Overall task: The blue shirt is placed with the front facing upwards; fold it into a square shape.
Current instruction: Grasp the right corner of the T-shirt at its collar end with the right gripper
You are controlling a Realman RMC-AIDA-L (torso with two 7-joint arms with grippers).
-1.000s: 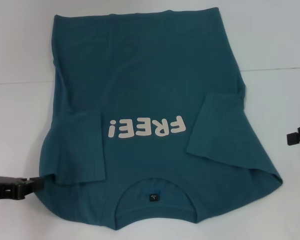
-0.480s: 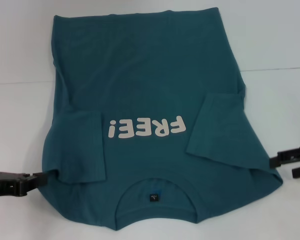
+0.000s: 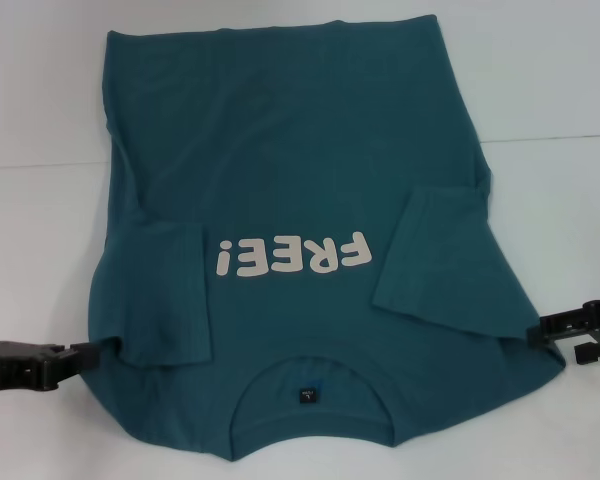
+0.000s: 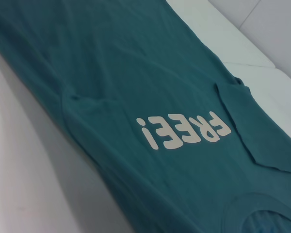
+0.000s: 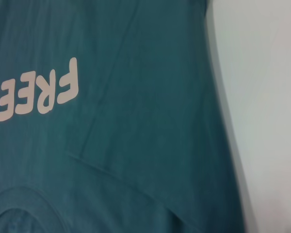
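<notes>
My right gripper [image 3: 536, 333] has closed in at four o'clock, touching the dark teal-blue cotton T-shirt [image 3: 290, 180]; left gripper [image 3: 92, 352] touches its eight-o'clock edge; the right is wide open; I cannot tell the left's opening.

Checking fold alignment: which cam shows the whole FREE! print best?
Head view: the FREE! print sits whole and centred on the blue shirt. Left wrist view also has all of it, slanted. Right wrist view cuts it off at the picture's edge.
</notes>
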